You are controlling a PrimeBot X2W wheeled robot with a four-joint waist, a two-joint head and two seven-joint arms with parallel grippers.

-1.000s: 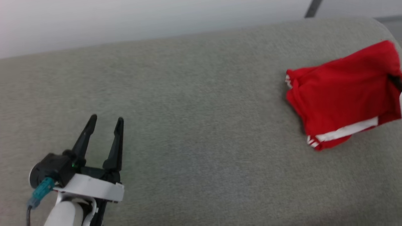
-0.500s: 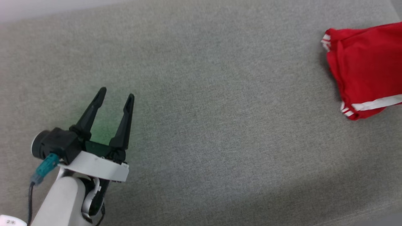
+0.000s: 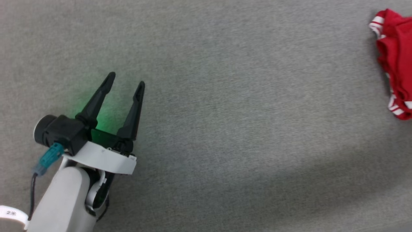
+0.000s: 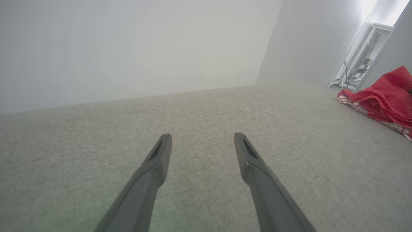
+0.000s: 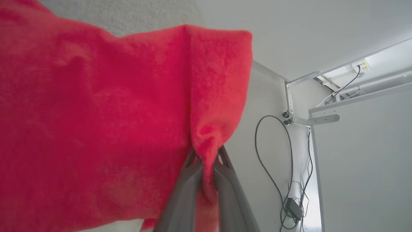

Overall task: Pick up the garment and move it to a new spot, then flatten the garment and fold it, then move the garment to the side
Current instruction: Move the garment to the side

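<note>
The garment (image 3: 396, 58), red with red-and-white striped trim, lies bunched at the far right edge of the head view. The left wrist view has it as a red heap (image 4: 384, 96) at the right. In the right wrist view a fold of its red cloth (image 5: 128, 112) is pinched between the two dark fingers of my right gripper (image 5: 207, 161), which is shut on it. My left gripper (image 3: 126, 79) hovers open over the grey fabric surface (image 3: 225, 112) at the lower left, far from the garment, with nothing between its fingers (image 4: 159, 154).
The grey fabric surface spreads wide between my left gripper and the garment. A white wall (image 4: 128, 48) rises behind it. White brackets and dangling black cables (image 5: 289, 161) hang on the wall near the garment's end.
The head camera has tilted down and swung left, so the garment now sits at the right edge and the wall has left view. My left gripper stays open.
</note>
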